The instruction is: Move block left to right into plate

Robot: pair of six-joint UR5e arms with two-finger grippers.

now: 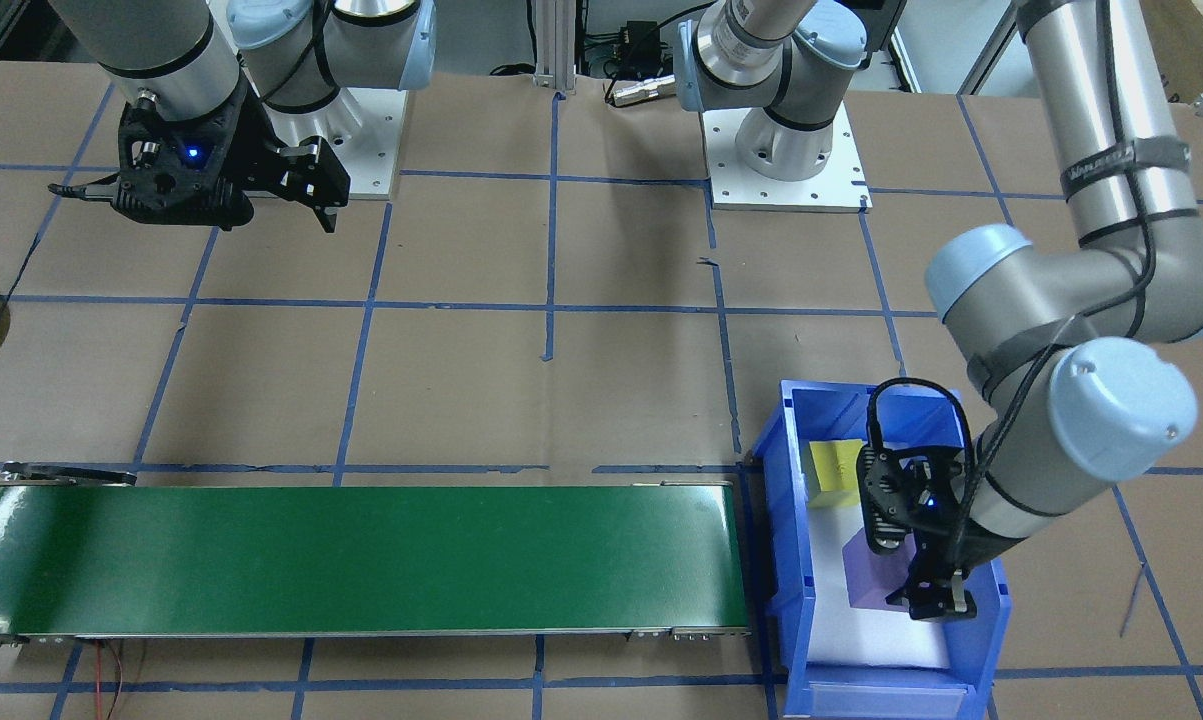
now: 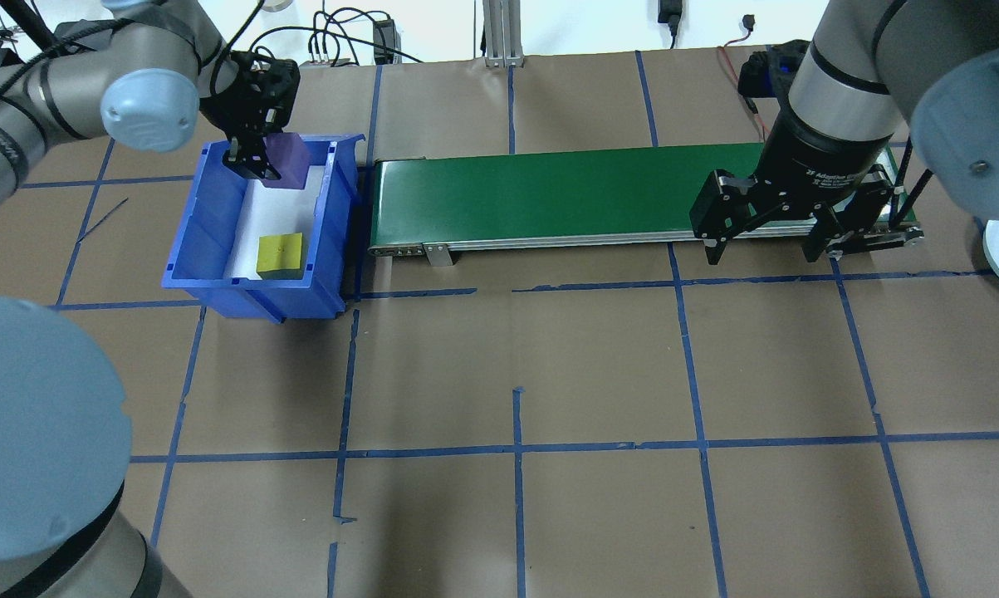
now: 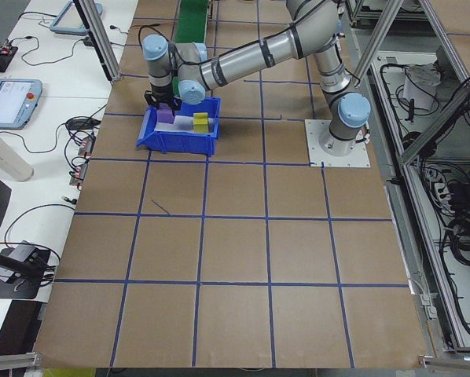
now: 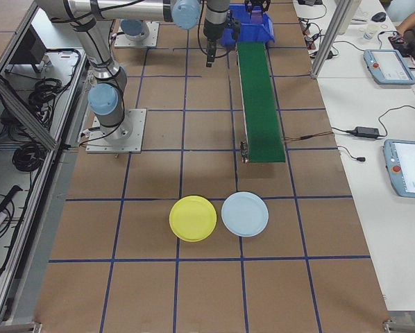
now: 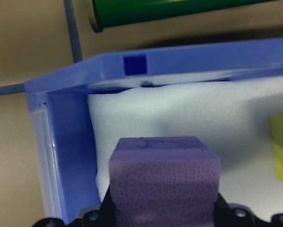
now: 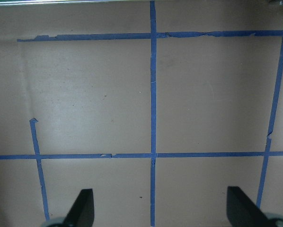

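Observation:
A purple block sits between the fingers of my left gripper, which is shut on it at the far end of the blue bin. The left wrist view shows the purple block above the bin's white foam lining. A yellow block lies loose nearer my end of the bin. My right gripper hangs open and empty beside the right end of the conveyor. The yellow plate lies on the table beyond that end of the belt, away from both grippers.
A green conveyor belt runs from the bin toward the right side. A light blue plate lies beside the yellow one. The table is brown paper with a blue tape grid. Both arm bases stand at the robot's edge.

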